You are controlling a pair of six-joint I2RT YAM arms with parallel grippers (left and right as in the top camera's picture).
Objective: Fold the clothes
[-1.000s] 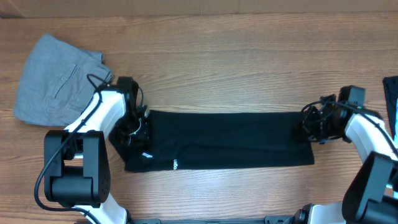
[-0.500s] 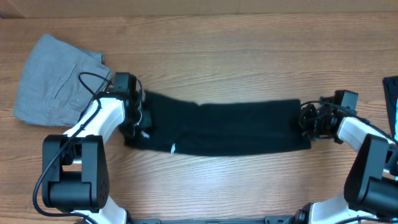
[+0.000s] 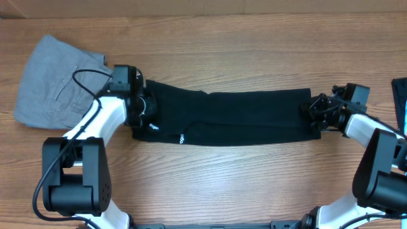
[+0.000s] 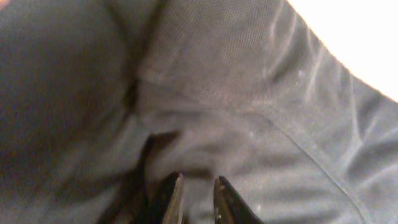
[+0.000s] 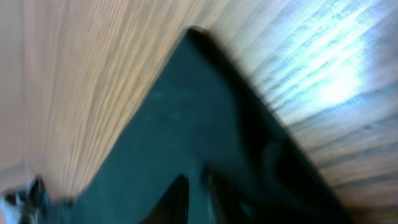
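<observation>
**Clothes** [image 3: 229, 117]: one black garment laid out as a long band across the middle of the table [image 3: 254, 44], running left to right. The upper edge dips slightly near mid-length. Two small white prints [image 3: 181, 137] sit near the lower edge, towards the left end. The left wrist view is filled with soft, creased fabric and a seam.

**Left gripper** [image 3: 145, 113]: rests on the left end of the clothes. Its fingertips [image 4: 173, 198] stand a narrow slit apart just above the fabric, and no cloth is seen pinched between them.

**Right gripper** [image 3: 316, 113]: at the right end of the clothes, below the upper corner. Its fingertips [image 5: 177, 198] are parted by a thin gap over the dark cloth, and nothing is seen clamped. That view is blurred. The cloth's corner lies flat on the wood.

**Trousers** [image 3: 54, 83]: light grey and folded, with a pocket seam, at the far left of the table. They sit just beside the left arm and apart from the clothes.

**Dark cloth** [image 3: 400, 102]: a sliver at the right edge, cut off by the frame.
</observation>
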